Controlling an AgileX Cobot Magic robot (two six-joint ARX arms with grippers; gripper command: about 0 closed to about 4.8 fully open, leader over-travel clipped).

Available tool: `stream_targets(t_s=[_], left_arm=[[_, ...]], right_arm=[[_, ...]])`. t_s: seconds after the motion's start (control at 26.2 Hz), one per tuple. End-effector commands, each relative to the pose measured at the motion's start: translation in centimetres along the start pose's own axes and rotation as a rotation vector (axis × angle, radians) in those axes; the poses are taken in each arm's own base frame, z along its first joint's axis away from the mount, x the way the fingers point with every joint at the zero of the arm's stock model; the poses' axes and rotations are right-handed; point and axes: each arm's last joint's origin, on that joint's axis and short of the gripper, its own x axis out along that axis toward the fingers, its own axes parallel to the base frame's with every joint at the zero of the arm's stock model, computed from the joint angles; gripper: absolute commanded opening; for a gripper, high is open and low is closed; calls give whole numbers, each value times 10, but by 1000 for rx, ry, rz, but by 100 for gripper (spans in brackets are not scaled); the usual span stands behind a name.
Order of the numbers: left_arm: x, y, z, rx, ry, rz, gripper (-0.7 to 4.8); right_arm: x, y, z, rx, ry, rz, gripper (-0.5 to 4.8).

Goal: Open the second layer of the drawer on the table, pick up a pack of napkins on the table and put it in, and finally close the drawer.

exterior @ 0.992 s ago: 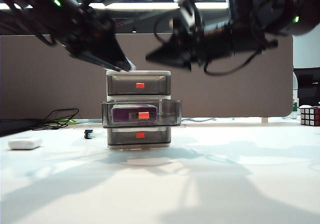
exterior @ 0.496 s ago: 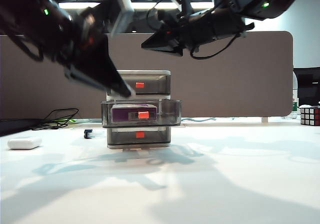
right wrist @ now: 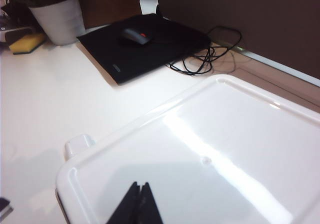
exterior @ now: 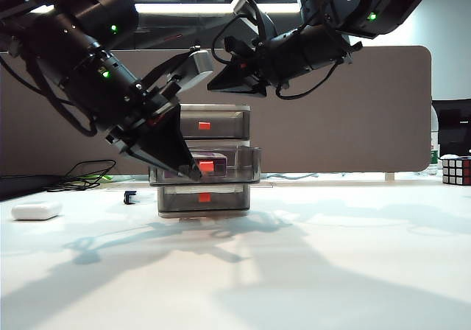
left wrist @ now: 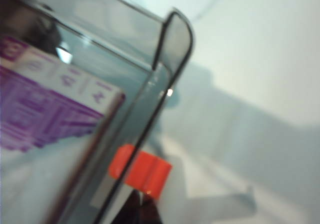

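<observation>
The drawer [exterior: 221, 120] unit stands mid-table on the white table [exterior: 294, 271]. Its second layer [exterior: 239, 166] sticks out a little, with the purple pack of napkins [exterior: 218, 155] inside it. My left gripper [exterior: 196, 174] is shut, its tip right at the red-orange handle [exterior: 207, 166]. In the left wrist view the shut tip [left wrist: 142, 211] sits just under that handle [left wrist: 141, 171], beside the drawer's front wall [left wrist: 165, 69] and the napkins [left wrist: 45, 109]. My right gripper [exterior: 213, 87] is shut, hovering just above the unit's white top [right wrist: 225, 154], tip [right wrist: 139, 186] over it.
A small white rounded case [exterior: 37, 211] lies at the left, with a little black object [exterior: 131, 196] and cables [exterior: 88, 174] behind it. A Rubik's cube [exterior: 456, 170] sits far right. Left of the unit are a black pad with a mouse [right wrist: 145, 46] and a plant pot [right wrist: 60, 19].
My left arm swung down from above the unit to the second layer's handle and its jaws closed. The right arm's body lifted, its tip staying over the top. The drawer looks slightly further in.
</observation>
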Motion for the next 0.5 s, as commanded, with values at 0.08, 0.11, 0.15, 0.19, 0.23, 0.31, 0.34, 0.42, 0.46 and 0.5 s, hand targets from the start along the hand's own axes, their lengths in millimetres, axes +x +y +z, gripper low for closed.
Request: stream_targets(t_s=[0.08,0.11,0.15,0.19,0.23,0.31,0.34,0.42,0.46,0.5], left_arm=[[-1,5,9,16,-68,118,-6],[-2,6,10,19,-73,132,-6],[-2,7,11,20,-76,157,-6],[-2,7,11,22,-80,171,-6],[-2,8,12,25,-85,185,-6],[-2,9,14,30,-98,227,-6],[-3,10,15,33,-107,247,-6],[-3,11,18,41,-131,277,-6],[-4,12,19,45,-143,288,-6],[-4,12,21,49,-157,303,-6]], right_arm=[[2,-1,-2,0,13,-34,-5],[2,-1,-4,4,20,-40,-5],[2,-2,-5,11,33,-59,-5],[2,-3,-7,17,45,-79,-5],[2,-3,-8,22,55,-92,-5],[4,-4,-11,31,71,-105,-5],[4,-4,-13,33,76,-105,-5],[4,-4,-14,36,81,-105,-5],[5,-4,-14,36,81,-105,-5],[5,-5,-14,36,81,-105,-5]])
